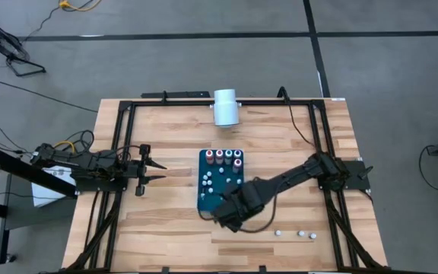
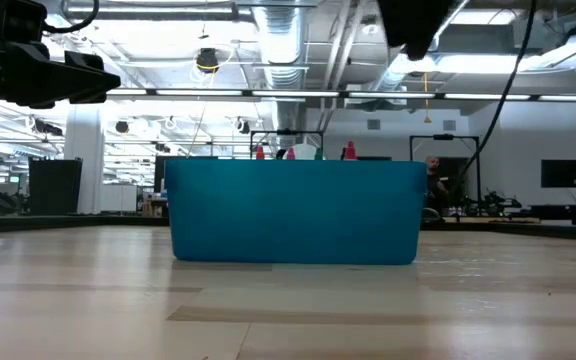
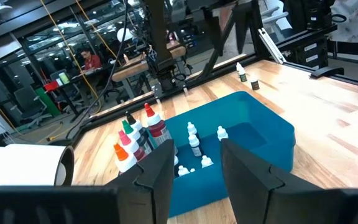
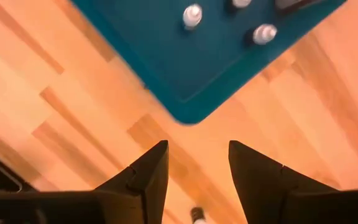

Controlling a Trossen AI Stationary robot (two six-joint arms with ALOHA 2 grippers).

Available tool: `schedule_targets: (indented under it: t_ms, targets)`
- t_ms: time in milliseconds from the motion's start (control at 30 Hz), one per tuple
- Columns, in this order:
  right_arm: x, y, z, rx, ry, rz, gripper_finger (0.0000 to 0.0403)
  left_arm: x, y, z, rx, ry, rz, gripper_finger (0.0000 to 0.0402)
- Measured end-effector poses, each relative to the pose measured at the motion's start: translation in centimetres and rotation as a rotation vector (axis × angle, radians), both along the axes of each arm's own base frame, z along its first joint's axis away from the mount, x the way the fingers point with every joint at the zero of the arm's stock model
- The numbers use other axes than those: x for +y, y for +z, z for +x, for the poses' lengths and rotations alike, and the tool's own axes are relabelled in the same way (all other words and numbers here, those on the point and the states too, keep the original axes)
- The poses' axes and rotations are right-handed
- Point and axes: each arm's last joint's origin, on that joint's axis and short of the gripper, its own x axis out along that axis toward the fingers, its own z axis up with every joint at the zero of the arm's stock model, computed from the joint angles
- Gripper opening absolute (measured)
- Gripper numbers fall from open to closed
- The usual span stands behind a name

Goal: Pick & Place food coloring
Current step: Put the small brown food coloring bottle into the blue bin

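Bright even overhead lighting; soft shadows; right wrist view blurred, warm-tinted

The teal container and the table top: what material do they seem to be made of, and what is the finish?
The teal container looks like moulded plastic with a matte finish: even colour, rounded corners, no grain or seams. It could also be coated foam or rubber. The table top looks like light wood, perhaps laminated planks: lengthwise grain strips in varying tones and a soft satin sheen.

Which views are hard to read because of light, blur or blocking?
Low view: the teal rectangular tray blocks most bottles, and the ceiling lamps are bright. Right wrist view: the wooden table looks orange and soft. High view: evenly lit.
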Motion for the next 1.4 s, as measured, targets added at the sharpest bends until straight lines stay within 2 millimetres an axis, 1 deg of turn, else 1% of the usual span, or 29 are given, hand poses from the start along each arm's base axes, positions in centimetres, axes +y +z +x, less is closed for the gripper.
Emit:
schedule_targets:
  t_ms: [167,367,567,700,900,1067,1400]
  targets:
    - [2.0,0.0,-1.0,-0.006,-0.031,0.008,0.0153,0.0,0.0,0.0,0.000,0.000,0.000,0.0123]
    - [3.8,0.0,-2.0,-0.015,-0.098,0.018,0.0147,0.0,0.0,0.0,0.000,0.000,0.000,0.0123]
    - [6.0,0.0,-3.2,-0.001,-0.118,0.068,0.0142,0.0,0.0,0.0,0.000,0.000,-0.001,0.0123]
    - [7.9,0.0,-4.6,0.017,-0.162,0.095,0.0141,0.0,0.0,0.0,0.000,0.000,0.000,0.0123]
    - [10.2,0.0,-6.6,0.034,-0.292,0.105,0.0142,0.0,0.0,0.0,0.000,0.000,0.000,0.0123]
    - [11.4,0.0,-7.6,0.028,-0.390,0.108,0.0139,0.0,0.0,0.0,0.000,0.000,0.000,0.0123]
    - [13.1,0.0,-9.4,0.042,-0.571,0.123,0.0139,0.0,0.0,0.0,0.000,0.000,0.000,0.0123]
